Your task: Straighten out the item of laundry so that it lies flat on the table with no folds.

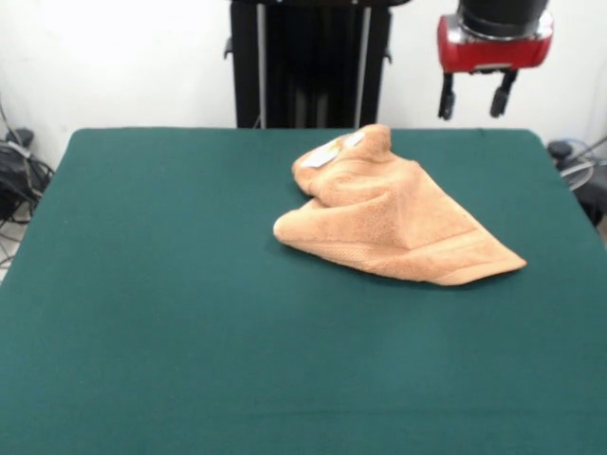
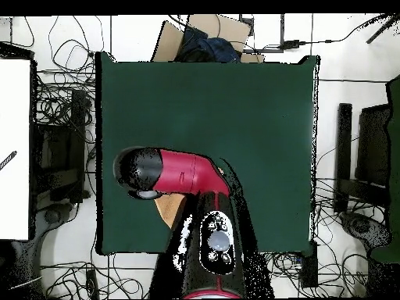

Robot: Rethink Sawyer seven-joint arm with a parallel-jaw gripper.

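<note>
from the front the orange towel [image 1: 394, 213] lies bunched and folded on the green table [image 1: 171, 313], toward its far right part, with the gripper [image 1: 474, 97] up above it, jaws apart and holding nothing, and from overhead the red arm [image 2: 183, 173] hides most of the towel [image 2: 169, 208].

Red-and-black arm [image 2: 187, 173], black fingers [image 1: 446, 98]

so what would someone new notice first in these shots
The crumpled orange-brown towel stands out first, heaped in folds right of centre on the dark green table in the front view, its white label at the far end. Above it and to the right hangs the red and black gripper, fingers apart and holding nothing. From overhead the red arm covers most of the towel.
</note>
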